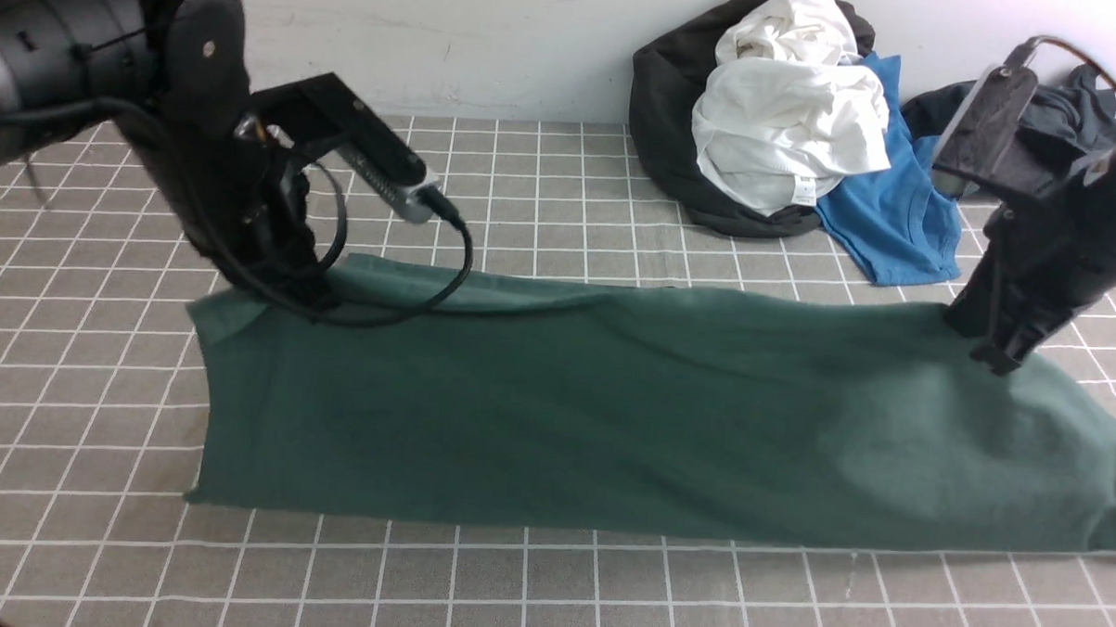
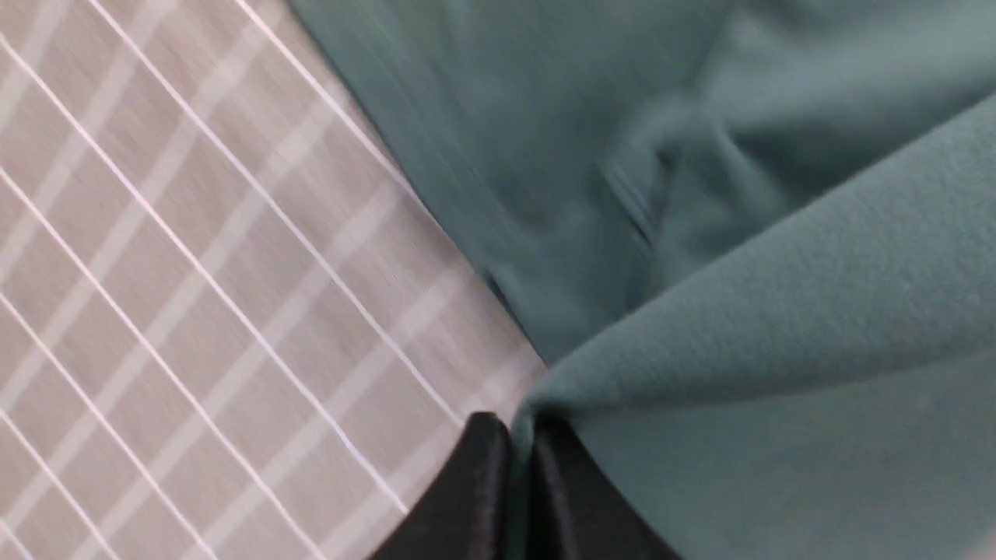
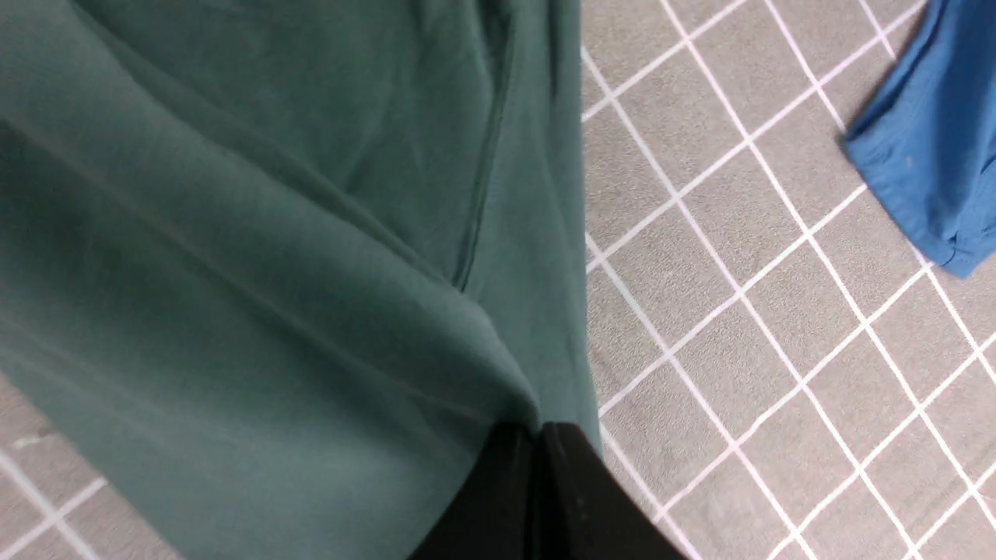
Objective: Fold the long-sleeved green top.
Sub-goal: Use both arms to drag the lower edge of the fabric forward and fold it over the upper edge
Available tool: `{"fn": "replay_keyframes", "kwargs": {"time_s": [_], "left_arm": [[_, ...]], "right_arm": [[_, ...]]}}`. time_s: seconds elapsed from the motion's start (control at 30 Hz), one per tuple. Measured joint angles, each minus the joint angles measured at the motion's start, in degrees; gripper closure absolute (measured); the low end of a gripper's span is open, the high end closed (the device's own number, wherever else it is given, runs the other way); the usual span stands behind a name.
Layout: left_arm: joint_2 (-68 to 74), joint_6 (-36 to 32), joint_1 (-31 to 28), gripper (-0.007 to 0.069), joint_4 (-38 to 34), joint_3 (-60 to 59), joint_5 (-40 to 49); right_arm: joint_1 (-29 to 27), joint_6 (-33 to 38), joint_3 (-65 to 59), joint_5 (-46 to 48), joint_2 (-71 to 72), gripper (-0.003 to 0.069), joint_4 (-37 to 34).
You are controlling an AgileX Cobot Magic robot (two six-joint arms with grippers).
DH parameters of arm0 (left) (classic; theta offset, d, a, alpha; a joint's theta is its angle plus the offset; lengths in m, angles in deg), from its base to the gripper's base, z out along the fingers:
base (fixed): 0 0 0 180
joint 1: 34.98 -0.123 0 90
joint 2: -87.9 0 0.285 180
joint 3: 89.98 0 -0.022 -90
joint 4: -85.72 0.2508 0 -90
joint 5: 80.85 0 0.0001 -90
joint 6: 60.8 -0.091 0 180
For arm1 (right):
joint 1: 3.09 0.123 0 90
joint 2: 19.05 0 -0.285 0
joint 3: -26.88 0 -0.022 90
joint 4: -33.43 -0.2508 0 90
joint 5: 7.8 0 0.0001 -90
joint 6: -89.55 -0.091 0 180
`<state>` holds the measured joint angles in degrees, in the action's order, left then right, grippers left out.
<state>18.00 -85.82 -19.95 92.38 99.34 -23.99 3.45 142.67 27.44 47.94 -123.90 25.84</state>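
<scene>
Top (image 1: 610, 417) spread lengthwise across checked cloth (image 1: 511, 581), far edge lifted. Left gripper (image 2: 517, 435), right gripper (image 3: 537, 434) both clamped on that edge. Carry both level, equal pace, toward near hem; keep taut.

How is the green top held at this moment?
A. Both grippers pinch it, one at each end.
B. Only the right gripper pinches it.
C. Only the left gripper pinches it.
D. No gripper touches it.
A: the left gripper and the right gripper each have jaws closed on a fold of the green top, as both wrist views show.
</scene>
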Motion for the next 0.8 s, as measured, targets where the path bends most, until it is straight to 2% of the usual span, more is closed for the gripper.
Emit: {"fn": "replay_keyframes", "kwargs": {"time_s": [0.27, 0.43, 0.6, 0.7, 0.8], "left_arm": [[17.37, -0.40, -0.11, 0.0617, 2.84, 18.79, -0.41], [21.49, 1.55, -0.11, 0.0596, 4.27, 22.14, -3.28], [23.90, 4.25, -0.59, 0.0536, 4.33, 22.68, -8.04], [24.90, 8.30, -1.64, 0.0453, 4.47, 22.68, -9.07], [24.96, 13.77, -2.66, 0.0348, 4.86, 22.75, -8.75]], "right_arm": [[-1.21, -5.33, 6.01, -2.23, -12.75, 0.0664, 1.87], [-2.34, -10.81, 6.07, -7.44, -15.83, 0.0663, 2.84], [-3.51, -17.62, 6.07, -12.37, -17.43, 0.0632, 3.42], [-4.26, -21.82, 6.13, -14.90, -17.43, 0.0552, 4.25], [-4.58, -28.57, 6.13, -15.23, -16.70, 0.0433, 5.23]]}}
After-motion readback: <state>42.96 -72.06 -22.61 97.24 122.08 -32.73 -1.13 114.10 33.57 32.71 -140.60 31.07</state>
